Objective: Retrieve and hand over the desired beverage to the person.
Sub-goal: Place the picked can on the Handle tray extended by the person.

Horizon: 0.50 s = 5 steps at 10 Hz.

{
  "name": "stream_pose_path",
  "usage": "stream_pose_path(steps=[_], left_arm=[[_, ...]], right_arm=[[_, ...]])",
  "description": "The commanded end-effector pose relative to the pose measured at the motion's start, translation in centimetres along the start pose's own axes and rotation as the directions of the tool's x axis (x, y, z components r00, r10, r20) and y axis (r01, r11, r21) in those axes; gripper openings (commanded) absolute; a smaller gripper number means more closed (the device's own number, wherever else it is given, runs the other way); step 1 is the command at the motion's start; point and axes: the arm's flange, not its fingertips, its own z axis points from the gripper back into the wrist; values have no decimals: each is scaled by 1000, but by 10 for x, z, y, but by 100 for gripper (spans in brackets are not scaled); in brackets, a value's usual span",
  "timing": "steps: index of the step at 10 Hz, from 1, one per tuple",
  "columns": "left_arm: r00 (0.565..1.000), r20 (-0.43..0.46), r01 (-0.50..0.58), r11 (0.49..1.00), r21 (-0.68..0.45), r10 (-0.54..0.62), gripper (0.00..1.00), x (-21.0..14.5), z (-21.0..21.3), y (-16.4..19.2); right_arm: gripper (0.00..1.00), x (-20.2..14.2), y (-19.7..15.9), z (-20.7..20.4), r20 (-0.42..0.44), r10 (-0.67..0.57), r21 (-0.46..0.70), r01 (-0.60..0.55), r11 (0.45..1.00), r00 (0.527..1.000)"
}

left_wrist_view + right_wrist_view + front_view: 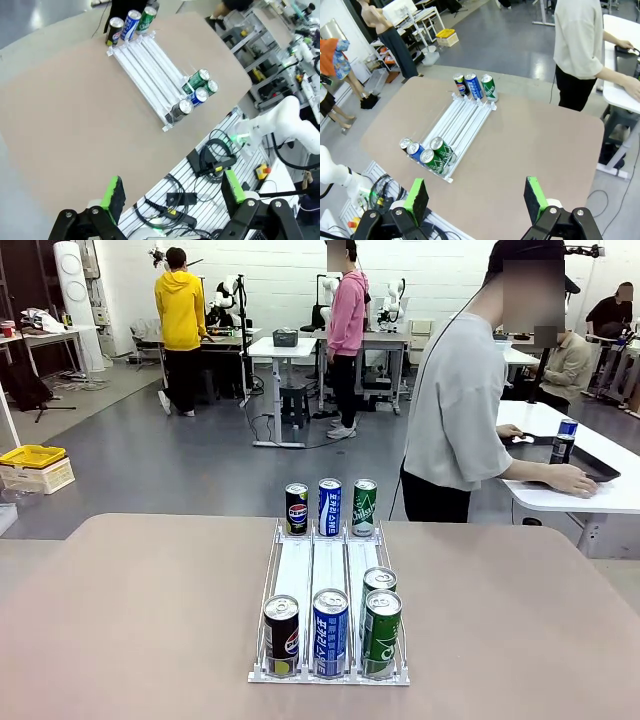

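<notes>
A clear three-lane rack [312, 565] lies in the middle of the brown table. At its near end stand a black can [282, 634], a blue can [330, 631] and two green cans [381, 631], one behind the other. At the far end stand a black Pepsi can [297, 508], a blue can [329, 506] and a green can [364, 506]. The person [455, 410] in grey stands beyond the far right corner, turned away towards a side table. My left gripper [173, 190] is open, high over the table's near edge. My right gripper [476, 196] is open too, well back from the rack [462, 122].
A white side table [600, 502] at the right holds a dark tray and a blue can [565, 440] under the person's hands. Two other people stand at desks far back. A yellow crate [32, 456] sits on the floor at the left. Cables [210, 155] run below the table's near edge.
</notes>
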Motion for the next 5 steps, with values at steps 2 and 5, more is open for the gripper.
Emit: stream_pose_path(steps=[2, 5], left_arm=[[996, 83, 19, 999, -25, -17, 100, -14, -11, 6], [999, 40, -5, 1000, -25, 6, 100, -9, -3, 5]], right_arm=[[100, 0, 1, -2, 2, 3, 15, -3, 1000, 1000], [100, 0, 1, -2, 2, 3, 15, -3, 1000, 1000]])
